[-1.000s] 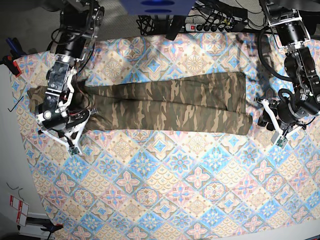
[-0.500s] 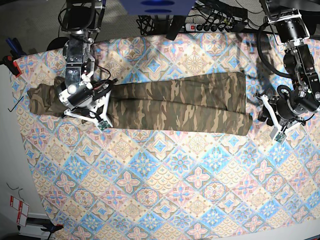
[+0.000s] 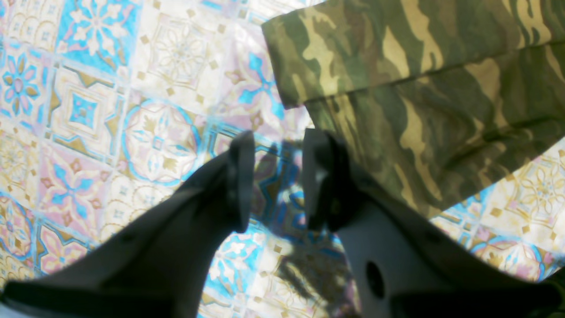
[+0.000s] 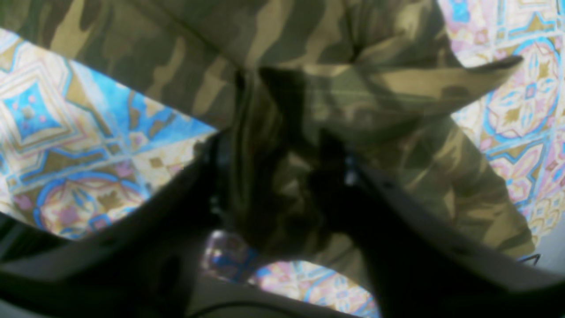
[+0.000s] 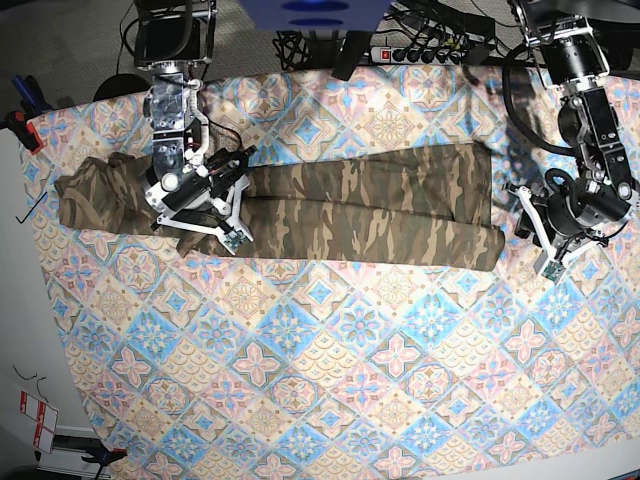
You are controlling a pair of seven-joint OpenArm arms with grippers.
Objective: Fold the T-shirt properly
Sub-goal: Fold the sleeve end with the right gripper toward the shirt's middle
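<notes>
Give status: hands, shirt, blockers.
Left hand open, empty, over the tablecloth beside the T-shirt edge. Right hand has bunched T-shirt cloth between its fingers; grip unclear. T-shirt lies as a long band, fold unfinished. No blockers seen.

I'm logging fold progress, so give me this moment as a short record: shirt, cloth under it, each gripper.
shirt: T-shirt, camouflage, lying as a long band folded lengthwise
surface: patterned tablecloth
right gripper: over the shirt's bunched end, cloth between its jaws; grip unclear
left gripper: open, empty, over tablecloth beside the shirt's other end
</notes>
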